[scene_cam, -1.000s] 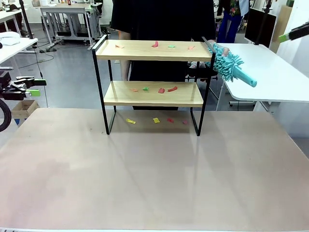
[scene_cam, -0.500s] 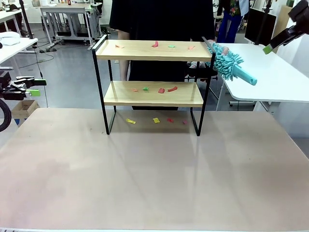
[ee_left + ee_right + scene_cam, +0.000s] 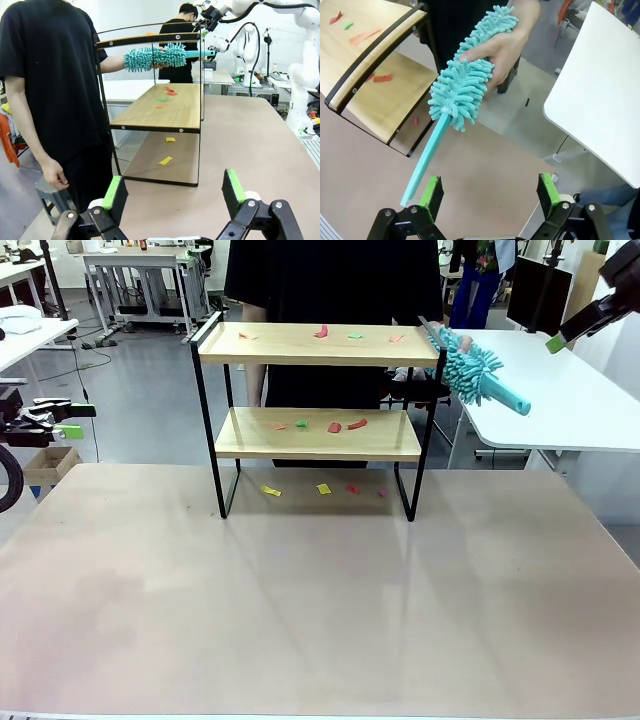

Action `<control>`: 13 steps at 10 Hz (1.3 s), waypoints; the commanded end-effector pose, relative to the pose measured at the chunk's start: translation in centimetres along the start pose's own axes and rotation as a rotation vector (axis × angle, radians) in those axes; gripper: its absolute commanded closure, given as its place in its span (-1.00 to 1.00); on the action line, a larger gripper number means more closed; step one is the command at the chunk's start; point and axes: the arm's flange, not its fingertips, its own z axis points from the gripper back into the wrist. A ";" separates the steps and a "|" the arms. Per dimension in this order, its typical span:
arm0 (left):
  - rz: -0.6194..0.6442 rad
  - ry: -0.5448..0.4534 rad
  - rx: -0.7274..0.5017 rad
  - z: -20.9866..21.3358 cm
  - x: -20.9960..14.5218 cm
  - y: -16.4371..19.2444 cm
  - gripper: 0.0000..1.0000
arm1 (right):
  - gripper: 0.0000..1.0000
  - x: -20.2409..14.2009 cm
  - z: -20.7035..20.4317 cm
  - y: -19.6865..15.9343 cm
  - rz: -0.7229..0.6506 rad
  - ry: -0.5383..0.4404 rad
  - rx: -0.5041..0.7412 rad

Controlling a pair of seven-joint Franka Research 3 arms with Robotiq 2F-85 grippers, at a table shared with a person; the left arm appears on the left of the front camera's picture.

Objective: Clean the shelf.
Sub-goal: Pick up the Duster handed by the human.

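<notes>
1. Jaws first: both stand spread wide and empty. The left gripper (image 3: 174, 191) sits low at nine o'clock off the table's edge, and the right gripper (image 3: 558, 338) is up high at two o'clock.
2. The shelf (image 3: 290, 348) stands upright at twelve o'clock, on the far part of the tan table (image 3: 320, 600).
3. Coloured scraps (image 3: 334, 427) litter both boards and the tabletop beneath.
4. The person's hand (image 3: 502, 50) grips a fluffy teal duster (image 3: 462, 95) by its head at the shelf's three o'clock end, with the handle slanting away.
5. Around the room there's a white table (image 3: 560, 400) at three o'clock, grey floor, and desks at eleven.
</notes>
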 end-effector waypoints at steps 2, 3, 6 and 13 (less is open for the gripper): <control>-0.004 0.002 0.001 0.0 0.2 0.0 -1.00 | -1.00 1.5 0.0 2.1 -0.066 0.011 -0.030; -0.004 0.002 0.001 0.0 0.2 0.0 -1.00 | -1.00 2.5 -0.3 3.6 -0.124 0.045 -0.034; -0.004 0.002 0.001 0.0 0.2 0.0 -1.00 | -1.00 2.8 -0.9 6.2 -0.232 0.112 -0.048; -0.004 0.002 0.001 0.0 0.2 0.0 -1.00 | -1.00 0.4 -4.5 10.0 -0.254 0.149 -0.053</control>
